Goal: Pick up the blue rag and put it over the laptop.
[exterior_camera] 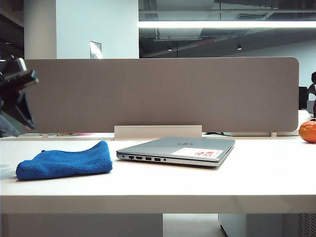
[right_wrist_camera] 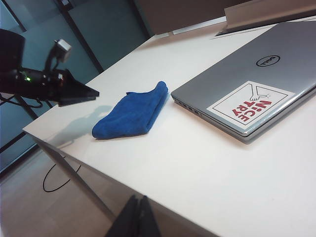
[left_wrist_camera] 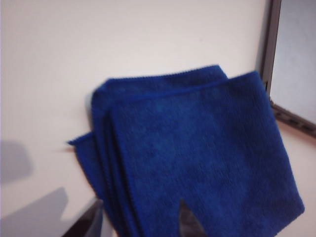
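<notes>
A: Status check. The table [exterior_camera: 207,190] carries the laptop [exterior_camera: 177,149], lid shut, sticker [right_wrist_camera: 249,105] up. Nothing lies on the lid.

B: So the covering step is not done. Where is the cloth?

A: The blue rag [exterior_camera: 64,161] lies folded flat on the table, just beside the laptop's port side, not touching it as far as the right wrist view shows. Nothing grips it. I judge the task to be at its very start: pick, carry and drape all remain.

B: Arm poses?

A: The left gripper [right_wrist_camera: 74,93] hangs above the table at the rag's outer end, clear of the cloth. In its own wrist view the two fingertips [left_wrist_camera: 190,222] show apart over the rag's near edge, jaws parted with nothing between them.

B: And the other?

A: The right gripper [right_wrist_camera: 137,219] sits low, off the table's near edge, well apart from rag and laptop. Its fingers lie pressed together, closed on nothing.

B: Small items?

A: An orange object [exterior_camera: 308,131] at the far right edge; irrelevant.
</notes>
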You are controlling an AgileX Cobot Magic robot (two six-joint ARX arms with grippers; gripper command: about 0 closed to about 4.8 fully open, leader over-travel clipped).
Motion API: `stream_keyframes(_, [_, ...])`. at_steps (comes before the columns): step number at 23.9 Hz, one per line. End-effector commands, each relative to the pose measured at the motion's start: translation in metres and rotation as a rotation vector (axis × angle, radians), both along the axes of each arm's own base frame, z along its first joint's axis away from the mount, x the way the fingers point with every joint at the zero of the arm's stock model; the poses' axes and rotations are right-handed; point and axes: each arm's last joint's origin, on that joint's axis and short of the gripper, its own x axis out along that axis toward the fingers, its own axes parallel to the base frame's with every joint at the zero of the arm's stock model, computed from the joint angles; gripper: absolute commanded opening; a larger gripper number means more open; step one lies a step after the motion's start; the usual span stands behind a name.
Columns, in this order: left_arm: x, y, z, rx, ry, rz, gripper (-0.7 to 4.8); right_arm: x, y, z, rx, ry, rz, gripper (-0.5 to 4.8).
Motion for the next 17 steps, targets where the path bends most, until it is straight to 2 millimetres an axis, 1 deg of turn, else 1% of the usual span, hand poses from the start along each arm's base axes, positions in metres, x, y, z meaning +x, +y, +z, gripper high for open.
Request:
stream_keyframes(1, [0.005, -0.01, -0.008, -0.007, 0.023, -0.043, 1.89, 0.0, 0.0, -0.001, -0.002, -0.01, -0.002, 0.0])
stream_keyframes(3, [0.007, -0.017, -0.015, -0.005, 0.043, -0.069, 1.92, 0.0, 0.0, -0.001, -0.002, -0.01, -0.002, 0.0])
stream_keyframes(4, [0.008, -0.019, -0.017, -0.004, 0.05, -0.076, 2.06, 0.0, 0.0, -0.001, -0.002, -0.01, -0.002, 0.0])
stream_keyframes(5, [0.009, -0.02, -0.02, -0.004, 0.057, -0.078, 2.35, 0.0, 0.0, -0.001, -0.002, -0.01, -0.002, 0.0])
stream_keyframes(6, [0.009, -0.02, -0.021, -0.004, 0.063, -0.079, 2.48, 0.0, 0.0, -0.001, -0.002, -0.01, -0.002, 0.0])
stream_keyframes(17, [0.007, -0.018, -0.027, 0.061, 0.114, -0.022, 2.47, 0.0, 0.0, -0.001, -0.002, -0.009, -0.002, 0.0])
